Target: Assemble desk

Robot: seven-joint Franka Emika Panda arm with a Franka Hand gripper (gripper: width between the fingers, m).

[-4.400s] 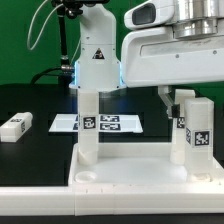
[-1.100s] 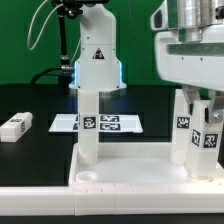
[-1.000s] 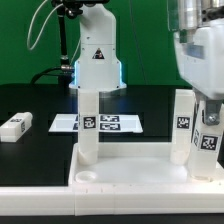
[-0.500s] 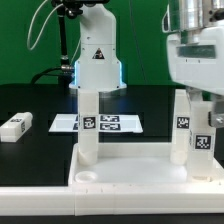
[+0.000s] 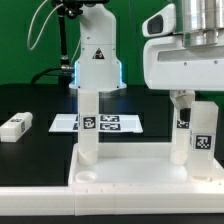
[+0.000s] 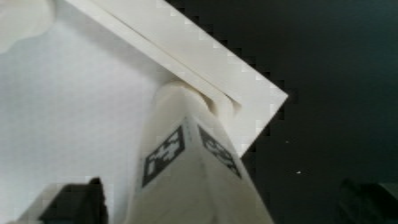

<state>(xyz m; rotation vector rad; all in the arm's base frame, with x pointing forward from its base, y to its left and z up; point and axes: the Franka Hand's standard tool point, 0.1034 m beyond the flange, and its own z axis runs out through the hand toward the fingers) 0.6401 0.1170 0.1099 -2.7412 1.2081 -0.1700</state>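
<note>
Desk tabletop point(image 5: 125, 172) lies nearest, with three legs upright in its corners. The front leg point(image 5: 203, 138), on the exterior view's right, stands directly under the gripper point(image 6: 228, 200) — jaws spread wide on either side of it, gripping nothing. The risk is that if this leg is not fully seated, a finger brushing it on the way up could tilt it or pull it loose. The front socket point(image 5: 86, 178) on the exterior view's left is empty. Farther back, a loose leg point(image 5: 14, 126) lies near the marker board point(image 5: 110, 123).

Black table point(image 5: 40, 100): tabletop point(image 5: 130, 186), leg point(image 5: 14, 126), marker board point(image 5: 110, 123)
</note>
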